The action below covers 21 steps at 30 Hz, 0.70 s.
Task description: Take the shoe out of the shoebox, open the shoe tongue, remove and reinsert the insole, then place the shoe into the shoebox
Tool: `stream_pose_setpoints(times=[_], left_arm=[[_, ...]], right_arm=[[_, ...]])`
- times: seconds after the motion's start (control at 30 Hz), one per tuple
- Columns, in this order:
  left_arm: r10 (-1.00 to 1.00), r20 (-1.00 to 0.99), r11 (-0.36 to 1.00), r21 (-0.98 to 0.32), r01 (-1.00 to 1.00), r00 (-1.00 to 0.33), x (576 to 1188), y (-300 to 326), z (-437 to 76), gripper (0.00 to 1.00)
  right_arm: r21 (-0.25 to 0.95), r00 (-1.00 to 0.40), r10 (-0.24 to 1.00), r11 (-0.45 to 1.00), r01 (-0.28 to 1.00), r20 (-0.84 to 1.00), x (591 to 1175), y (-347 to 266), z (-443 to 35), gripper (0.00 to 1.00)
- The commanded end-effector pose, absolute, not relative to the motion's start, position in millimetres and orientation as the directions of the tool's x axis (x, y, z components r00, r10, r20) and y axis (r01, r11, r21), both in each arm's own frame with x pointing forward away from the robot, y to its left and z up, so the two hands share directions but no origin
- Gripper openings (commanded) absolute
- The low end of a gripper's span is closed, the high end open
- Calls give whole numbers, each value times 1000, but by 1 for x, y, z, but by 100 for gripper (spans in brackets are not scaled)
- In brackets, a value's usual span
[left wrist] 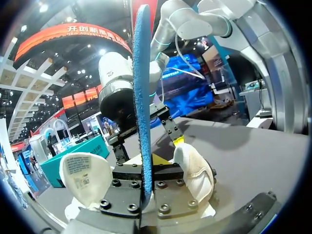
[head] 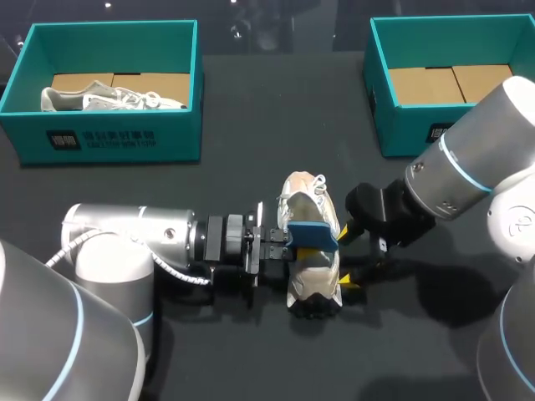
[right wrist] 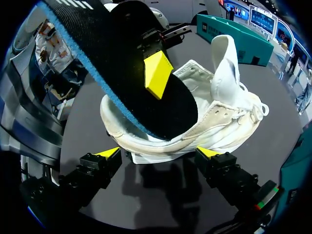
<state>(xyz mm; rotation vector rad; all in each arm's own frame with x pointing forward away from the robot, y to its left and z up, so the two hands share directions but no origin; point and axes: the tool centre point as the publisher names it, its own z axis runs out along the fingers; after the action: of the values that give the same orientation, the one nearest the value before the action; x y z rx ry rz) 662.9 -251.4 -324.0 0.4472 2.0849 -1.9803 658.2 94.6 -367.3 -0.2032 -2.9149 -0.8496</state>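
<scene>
While left fingers (right wrist: 157, 73) pinch thin blue-edged black foam insole (right wrist: 117, 53) tight, good plan, I think: hold firm, tip insole's front end down into worn white lace-up shoe (head: 311, 280), slide slowly, no bending. Right fingers (right wrist: 109, 153) spread wide, holding nothing, low beside shoe. Touching shoe or not, cannot tell. Could steady shoe there. Insole's lower end is already inside shoe's opening. Shoe sits on dark table (head: 251, 142), tongue standing up, well apart from open teal cardboard shoebox (head: 405, 129).
</scene>
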Motion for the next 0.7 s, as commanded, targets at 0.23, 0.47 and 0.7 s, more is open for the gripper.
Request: stream_pose_setpoints(times=[0.23,0.47,0.7], left_arm=[[36,-355,101,-929,356,-934,672,-254,-341,0],[29,-346,110,-931,347,-938,669,-250,-336,15],[24,-347,106,-932,347,-938,665,-248,-322,33]], right_arm=[[526,-986,102,836,155,129,658,96,-369,100],[526,-986,102,836,155,129,658,96,-369,100],[526,-986,102,836,155,129,658,96,-369,100]])
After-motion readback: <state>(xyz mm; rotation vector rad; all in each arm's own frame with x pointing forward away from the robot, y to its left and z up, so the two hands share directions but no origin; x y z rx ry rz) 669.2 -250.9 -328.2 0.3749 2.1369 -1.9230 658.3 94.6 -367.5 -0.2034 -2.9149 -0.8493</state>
